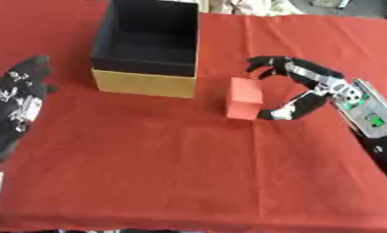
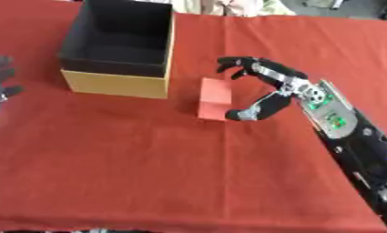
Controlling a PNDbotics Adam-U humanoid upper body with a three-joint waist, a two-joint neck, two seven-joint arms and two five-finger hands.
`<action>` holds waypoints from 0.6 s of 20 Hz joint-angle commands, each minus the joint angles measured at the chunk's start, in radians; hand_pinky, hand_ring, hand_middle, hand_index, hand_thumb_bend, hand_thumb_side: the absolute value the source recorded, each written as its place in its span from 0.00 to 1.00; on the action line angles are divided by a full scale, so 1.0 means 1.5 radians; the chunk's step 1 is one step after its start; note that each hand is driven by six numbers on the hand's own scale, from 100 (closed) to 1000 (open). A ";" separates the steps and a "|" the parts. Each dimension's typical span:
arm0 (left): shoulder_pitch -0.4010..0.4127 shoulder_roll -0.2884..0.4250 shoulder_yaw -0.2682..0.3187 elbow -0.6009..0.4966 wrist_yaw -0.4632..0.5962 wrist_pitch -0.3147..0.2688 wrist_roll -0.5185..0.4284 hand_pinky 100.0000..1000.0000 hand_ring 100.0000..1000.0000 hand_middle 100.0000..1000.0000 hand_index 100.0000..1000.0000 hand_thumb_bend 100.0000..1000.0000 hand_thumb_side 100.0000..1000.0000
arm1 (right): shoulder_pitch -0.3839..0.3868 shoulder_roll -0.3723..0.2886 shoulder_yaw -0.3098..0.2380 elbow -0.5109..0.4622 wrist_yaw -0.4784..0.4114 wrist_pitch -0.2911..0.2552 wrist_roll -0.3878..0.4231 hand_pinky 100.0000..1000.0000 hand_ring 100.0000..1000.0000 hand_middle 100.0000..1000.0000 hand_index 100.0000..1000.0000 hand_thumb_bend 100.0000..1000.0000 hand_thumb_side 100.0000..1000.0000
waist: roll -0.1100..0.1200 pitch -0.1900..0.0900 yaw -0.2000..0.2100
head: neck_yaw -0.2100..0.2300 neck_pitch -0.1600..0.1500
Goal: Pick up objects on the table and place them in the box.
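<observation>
Red cloth covers the desk (image 1: 188,173), where a small red block (image 1: 245,98) with flat faces stands just right of an open box (image 1: 145,50), tan outside and black inside. Right hand (image 1: 312,88) curves spread fingers (image 1: 264,63) beside the block without closing; left hand (image 1: 17,102) rests open at the left edge.

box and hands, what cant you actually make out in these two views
- Box: its floor is lost in the dark interior; in both views the top edge cuts off the far wall.
- Red block: its far and right faces turn away, so contact with the right hand stays uncertain.
- Left hand: the right eye view's left edge cuts off most of it; its palm faces away.
</observation>
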 commanded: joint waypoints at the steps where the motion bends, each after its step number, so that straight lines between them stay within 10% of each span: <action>1: -0.009 0.005 0.000 -0.008 -0.002 -0.001 -0.002 0.91 0.99 0.94 0.94 0.00 0.35 | -0.015 -0.006 -0.005 0.006 0.011 -0.003 -0.001 0.82 1.00 0.82 1.00 0.47 0.19 | 0.003 -0.009 -0.001 | -0.002 0.003; 12: -0.009 0.005 0.001 -0.008 -0.002 -0.001 -0.002 0.91 0.99 0.94 0.94 0.00 0.36 | -0.015 0.010 -0.002 0.035 0.038 -0.006 -0.004 0.82 1.00 0.79 0.99 0.46 0.19 | 0.003 -0.008 -0.002 | -0.002 0.003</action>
